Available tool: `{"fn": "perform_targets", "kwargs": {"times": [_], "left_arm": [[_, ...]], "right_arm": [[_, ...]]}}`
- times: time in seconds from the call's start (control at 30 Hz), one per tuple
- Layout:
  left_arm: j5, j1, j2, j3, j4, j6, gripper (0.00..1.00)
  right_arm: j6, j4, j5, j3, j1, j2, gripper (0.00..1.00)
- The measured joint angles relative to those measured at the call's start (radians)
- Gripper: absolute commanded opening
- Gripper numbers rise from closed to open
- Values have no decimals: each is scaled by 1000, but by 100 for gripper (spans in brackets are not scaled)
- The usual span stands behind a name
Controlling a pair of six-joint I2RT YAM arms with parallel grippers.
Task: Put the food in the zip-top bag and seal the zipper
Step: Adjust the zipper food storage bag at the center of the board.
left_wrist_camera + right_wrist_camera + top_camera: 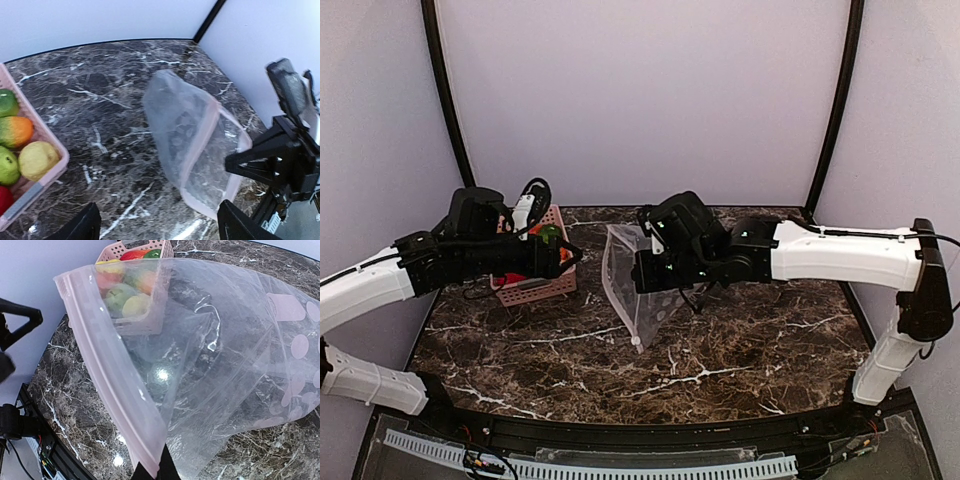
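My right claw (152, 469) pinches the zipper (107, 375), holding the bag (195, 135) up with its mouth gaping toward the basket (535, 290). My left claw (160, 226) is spread wide and empty. The food (35, 160) sits in the basket.

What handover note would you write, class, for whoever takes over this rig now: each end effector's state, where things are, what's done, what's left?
Left end effector: open, empty, beside the pink basket.
Right end effector: shut on the zip-top bag at its zipper edge, holding it upright.
Food: in the basket; bag looks empty.
Done: bag held up.
Left: load the food, seal the zipper.
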Motion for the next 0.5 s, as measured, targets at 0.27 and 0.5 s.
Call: {"fn": "perform_targets", "kwargs": {"times": [0.27,0.5], "left_arm": [[-26,230,102,55,-196,106,91],[-157,256,316,143,-251,228,79]], "right_arm": [[0,0,-10,0,0,0,0],[0,1,-14,0,0,1,0]]}}
